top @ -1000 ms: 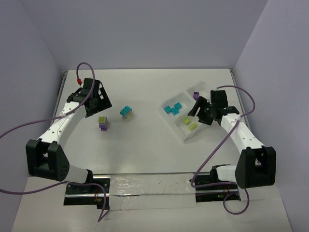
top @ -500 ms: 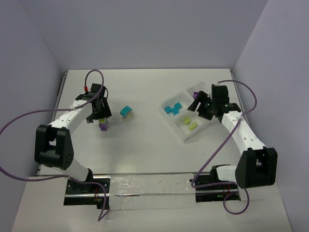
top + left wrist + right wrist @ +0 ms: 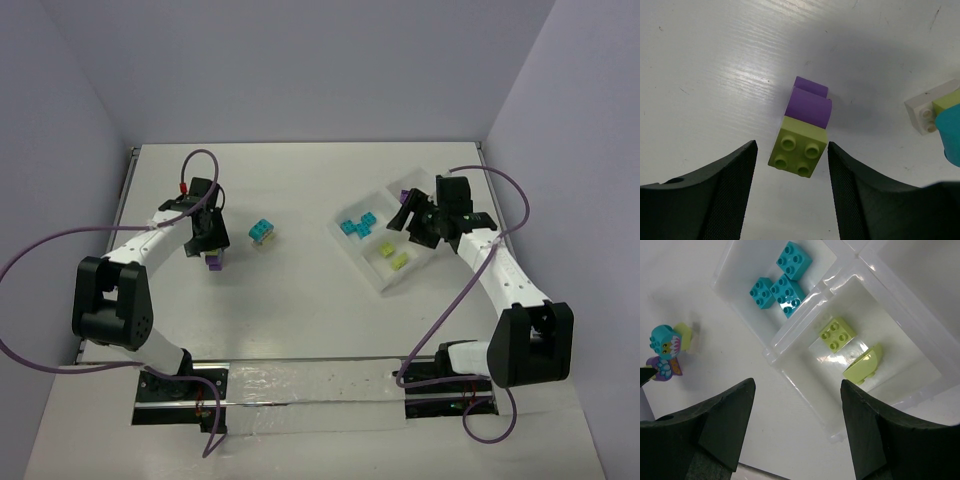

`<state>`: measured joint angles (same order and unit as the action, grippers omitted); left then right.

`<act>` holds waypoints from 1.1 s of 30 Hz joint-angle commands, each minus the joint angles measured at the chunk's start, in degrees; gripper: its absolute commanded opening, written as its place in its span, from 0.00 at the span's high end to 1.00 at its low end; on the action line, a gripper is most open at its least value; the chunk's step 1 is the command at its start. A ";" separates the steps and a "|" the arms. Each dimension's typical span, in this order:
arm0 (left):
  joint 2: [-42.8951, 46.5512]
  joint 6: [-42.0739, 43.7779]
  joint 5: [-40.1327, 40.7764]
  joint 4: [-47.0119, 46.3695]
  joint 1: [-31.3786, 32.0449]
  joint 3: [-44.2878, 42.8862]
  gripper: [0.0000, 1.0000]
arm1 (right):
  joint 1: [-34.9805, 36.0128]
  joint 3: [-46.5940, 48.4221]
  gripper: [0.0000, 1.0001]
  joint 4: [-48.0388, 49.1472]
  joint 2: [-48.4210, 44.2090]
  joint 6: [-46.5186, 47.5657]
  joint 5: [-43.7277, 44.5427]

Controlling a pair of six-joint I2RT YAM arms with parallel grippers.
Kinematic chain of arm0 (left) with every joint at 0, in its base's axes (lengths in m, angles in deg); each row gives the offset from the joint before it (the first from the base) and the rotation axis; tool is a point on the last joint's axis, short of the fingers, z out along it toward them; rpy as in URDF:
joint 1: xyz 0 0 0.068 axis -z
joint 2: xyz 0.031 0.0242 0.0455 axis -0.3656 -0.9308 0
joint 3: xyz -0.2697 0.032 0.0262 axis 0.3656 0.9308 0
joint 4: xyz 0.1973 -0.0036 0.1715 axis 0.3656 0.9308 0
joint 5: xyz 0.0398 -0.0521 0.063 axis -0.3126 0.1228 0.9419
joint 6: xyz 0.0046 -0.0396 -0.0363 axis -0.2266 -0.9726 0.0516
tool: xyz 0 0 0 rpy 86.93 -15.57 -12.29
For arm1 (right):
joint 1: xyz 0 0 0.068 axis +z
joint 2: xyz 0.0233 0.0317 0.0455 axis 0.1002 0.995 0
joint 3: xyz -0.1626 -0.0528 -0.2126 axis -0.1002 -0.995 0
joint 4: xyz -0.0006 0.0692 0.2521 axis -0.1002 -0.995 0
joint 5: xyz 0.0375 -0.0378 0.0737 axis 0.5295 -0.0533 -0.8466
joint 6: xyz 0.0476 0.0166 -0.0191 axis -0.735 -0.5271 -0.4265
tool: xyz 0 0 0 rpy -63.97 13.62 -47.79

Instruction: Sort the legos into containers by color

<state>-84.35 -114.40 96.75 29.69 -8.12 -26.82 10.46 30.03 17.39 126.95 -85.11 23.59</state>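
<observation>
A lime brick [image 3: 798, 152] stacked with a purple brick [image 3: 808, 105] lies on the table at the left [image 3: 213, 258]. My left gripper [image 3: 791, 150] is open and hangs right over this pair [image 3: 207, 238], one finger on each side, apart from it. A cyan-and-lime pair [image 3: 262, 232] stands to its right. The clear tray [image 3: 425, 262] holds three cyan bricks [image 3: 782, 277], two lime pieces [image 3: 837, 334] and a purple brick [image 3: 405, 197] in separate compartments. My right gripper [image 3: 797, 390] is open and empty above the tray.
A small white piece [image 3: 922, 112] is joined to the cyan-and-lime pair, which shows at the left of the right wrist view [image 3: 665, 342]. Purple cables loop beside both arms. The walls stand close at left, right and back.
My left gripper has come down over the lime-and-purple pair. My right gripper has shifted slightly toward the back of the tray.
</observation>
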 commanded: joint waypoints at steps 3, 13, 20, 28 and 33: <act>0.59 0.96 -2.96 -4.13 -0.14 -0.16 0.37 | 1.55 2.87 0.23 0.37 0.25 0.48 0.93; 0.31 0.61 -3.90 -4.51 -0.05 -1.43 0.54 | 1.71 2.61 0.23 0.54 0.43 0.05 0.56; 1.77 -0.10 -3.60 -2.52 0.00 -2.97 0.89 | 1.87 3.08 0.23 0.59 0.71 -0.11 -0.57; 11.50 3.98 -21.01 2.25 -0.05 -13.77 1.00 | 3.08 7.20 0.23 0.46 0.18 2.23 -7.11; 14.03 9.91 -41.85 1.92 -0.14 -19.24 1.00 | 3.92 9.43 0.23 5.31 -1.67 3.94 -19.33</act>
<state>-73.45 -109.67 73.16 31.99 -8.16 -40.96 13.45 35.76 17.80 127.62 -83.37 14.88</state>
